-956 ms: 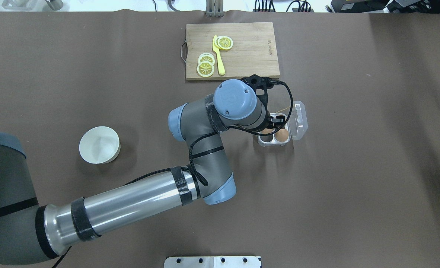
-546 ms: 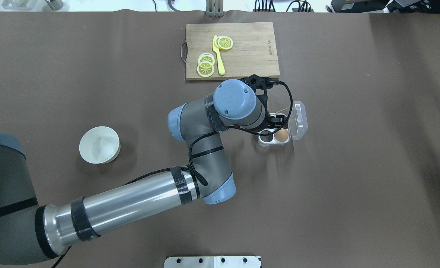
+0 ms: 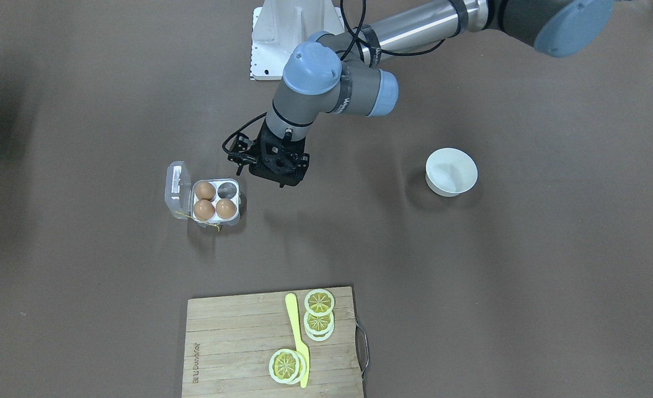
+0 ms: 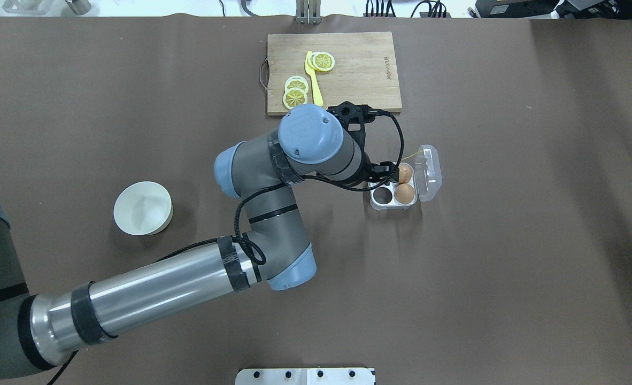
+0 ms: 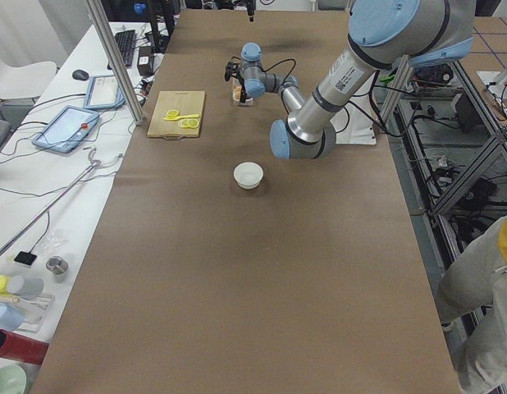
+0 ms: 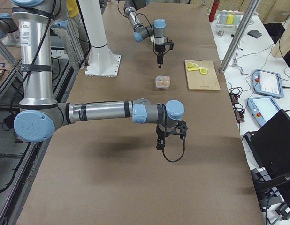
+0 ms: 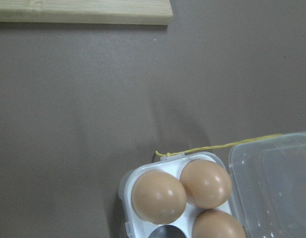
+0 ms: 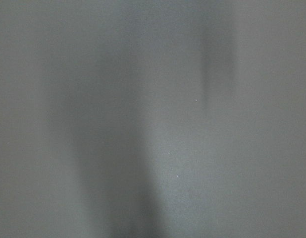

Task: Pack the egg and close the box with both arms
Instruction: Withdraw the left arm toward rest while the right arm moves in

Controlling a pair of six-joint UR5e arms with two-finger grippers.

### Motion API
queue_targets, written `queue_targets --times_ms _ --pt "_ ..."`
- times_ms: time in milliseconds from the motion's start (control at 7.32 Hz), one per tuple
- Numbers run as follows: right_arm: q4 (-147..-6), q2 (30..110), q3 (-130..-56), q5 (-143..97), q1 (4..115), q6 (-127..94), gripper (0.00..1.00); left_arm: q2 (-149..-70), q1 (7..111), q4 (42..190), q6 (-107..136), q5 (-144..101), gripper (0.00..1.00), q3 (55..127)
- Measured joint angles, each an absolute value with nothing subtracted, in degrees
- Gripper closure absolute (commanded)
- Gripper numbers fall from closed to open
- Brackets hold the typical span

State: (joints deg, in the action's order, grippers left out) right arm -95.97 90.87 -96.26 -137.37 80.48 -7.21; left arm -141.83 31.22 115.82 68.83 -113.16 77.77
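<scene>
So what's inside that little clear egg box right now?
Three brown eggs sit in the box, one per cell; the fourth cell is empty, and the lid is open. Overhead, the left arm covers one egg. Each egg's underside is hidden in its cell.

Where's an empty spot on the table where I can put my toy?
The table is bare beyond the box, on the side away from the bowl. It is also bare between the bowl and the cutting board. Crowded: right around the box, where the left arm hangs close and the board lies just behind.
</scene>
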Motion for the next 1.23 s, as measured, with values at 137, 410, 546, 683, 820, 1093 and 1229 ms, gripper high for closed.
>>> queue_targets --times_ms 137,410,546,683,820,1093,1229 --pt "-95.98 90.86 -96.26 -137.37 80.48 -7.23 0.0 -138.42 33.4 113.94 67.9 -115.96 0.03 82.06" --pt "-95.96 90.75 -96.32 -137.45 80.44 -7.36 0.0 -130.3 38.87 111.66 63.15 -121.2 0.03 89.6" --pt "-95.96 90.56 -96.4 -137.95 80.42 -7.62 0.0 -127.28 42.37 107.57 59.02 -124.06 0.03 93.02" --pt "-96.01 90.24 -96.42 -139.6 80.39 -7.89 0.02 -124.72 45.37 100.95 52.84 -126.11 0.03 97.38" --pt "-96.03 89.99 -96.44 -142.48 80.28 -7.99 0.24 -121.26 47.7 95.45 46.81 -127.04 0.03 101.92" --pt "-95.93 89.37 -96.58 -146.87 79.25 -8.02 0.63 -111.61 52.02 91.79 36.3 -127.65 0.03 108.13" --pt "-95.91 88.3 -96.55 -148.7 77.91 -8.15 0.74 -106.33 54.48 91.53 31.17 -127.81 0.03 110.08"
